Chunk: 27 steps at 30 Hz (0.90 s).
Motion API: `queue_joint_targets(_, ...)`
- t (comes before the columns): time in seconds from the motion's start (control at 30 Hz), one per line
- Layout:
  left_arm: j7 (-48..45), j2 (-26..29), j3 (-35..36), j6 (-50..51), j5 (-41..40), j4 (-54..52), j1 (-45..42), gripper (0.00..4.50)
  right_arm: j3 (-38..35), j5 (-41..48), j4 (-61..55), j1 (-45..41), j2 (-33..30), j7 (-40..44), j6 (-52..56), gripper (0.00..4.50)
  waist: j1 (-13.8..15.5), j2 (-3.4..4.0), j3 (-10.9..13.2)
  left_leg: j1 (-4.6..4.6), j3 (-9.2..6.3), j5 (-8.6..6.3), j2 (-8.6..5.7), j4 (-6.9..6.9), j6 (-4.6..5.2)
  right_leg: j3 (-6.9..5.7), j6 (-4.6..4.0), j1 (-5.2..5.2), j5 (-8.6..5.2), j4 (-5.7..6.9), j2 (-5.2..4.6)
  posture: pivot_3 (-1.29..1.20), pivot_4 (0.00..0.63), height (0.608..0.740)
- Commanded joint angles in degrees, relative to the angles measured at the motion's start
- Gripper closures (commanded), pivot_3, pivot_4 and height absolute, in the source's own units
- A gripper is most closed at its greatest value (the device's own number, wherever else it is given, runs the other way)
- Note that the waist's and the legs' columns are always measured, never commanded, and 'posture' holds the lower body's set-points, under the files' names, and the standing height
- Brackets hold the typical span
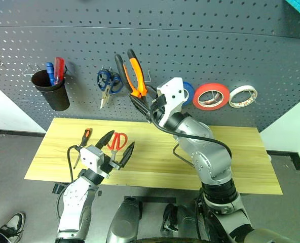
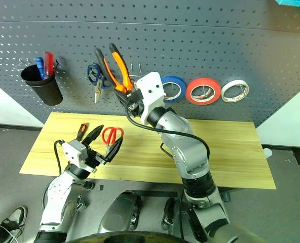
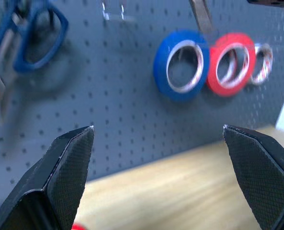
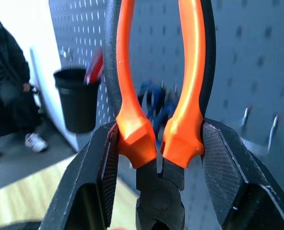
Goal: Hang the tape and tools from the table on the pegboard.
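My right gripper (image 1: 141, 101) is shut on the orange-and-black pliers (image 1: 135, 73), holding them handles-up right in front of the dark grey pegboard (image 1: 190, 40); in the right wrist view both pads clamp the handles (image 4: 127, 72) near the pivot. The blue tape (image 3: 160, 72) hangs on the pegboard, partly behind my right wrist. On the table (image 1: 231, 152) lie the red-handled scissors (image 1: 115, 147) and the orange-handled screwdriver (image 1: 84, 137). My left gripper (image 1: 118, 147) hovers open well above the scissors, nothing between its fingers.
Blue-handled scissors (image 1: 108, 83) hang left of the pliers, with a bare hook (image 1: 149, 76) to their right. Red tape (image 1: 211, 96) and white tape (image 1: 242, 96) hang further right. A black cup (image 1: 52, 91) with screwdrivers is at far left. A person (image 4: 3, 72) is off to the left of the table.
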Motion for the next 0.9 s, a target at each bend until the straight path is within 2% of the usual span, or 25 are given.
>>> queue_joint_targets(0.03,0.34,-1.0,0.59,-2.87,-0.44,1.48,-1.78,0.0,-0.84,-0.98,0.3,-6.05,2.33,-1.69,-5.48,2.39,0.22,0.02,-0.55,0.01,0.0,0.0,0.01,0.02,0.0,0.0,-0.01,0.0,0.0,0.05,0.03,0.39,0.037,0.676)
queue_joint_targets(0.23,1.04,-1.84,0.42,-4.18,0.33,2.91,-3.65,0.0,-1.73,-3.48,8.5,-12.67,3.84,-4.17,-11.68,2.39,1.05,0.02,-1.52,-0.07,-0.07,0.0,0.11,0.51,0.01,-0.05,-0.14,0.05,0.09,0.25,0.11,0.39,0.039,0.676)
queue_joint_targets(0.5,2.52,-1.7,0.08,-3.94,1.08,0.72,-3.86,0.0,-2.84,-6.39,25.07,-19.56,5.14,-6.59,-21.06,2.39,1.6,-0.06,-1.65,-0.09,-0.08,0.0,0.15,0.89,0.01,-0.07,-0.14,0.15,0.25,0.37,0.1,0.4,0.058,0.676)
queue_joint_targets(0.67,3.69,-1.8,-0.43,-3.4,1.42,-1.54,-3.85,0.0,-4.06,-7.73,33.97,-22.81,5.63,-8.56,-25.52,2.39,1.58,-0.06,-1.65,-0.21,-0.07,0.0,0.14,0.88,0.02,-0.06,-0.16,0.04,0.27,0.38,0.1,0.41,0.071,0.676)
queue_joint_targets(0.9,7.31,-2.38,0.49,-5.01,3.85,-1.75,-4.49,0.0,-4.63,-9.2,39.79,-24.35,6.02,-9.81,-28.07,2.39,1.58,-0.05,-1.64,-0.19,-0.1,0.0,0.14,0.89,0.02,-0.06,-0.15,0.03,0.26,0.44,0.09,0.42,0.091,0.676)
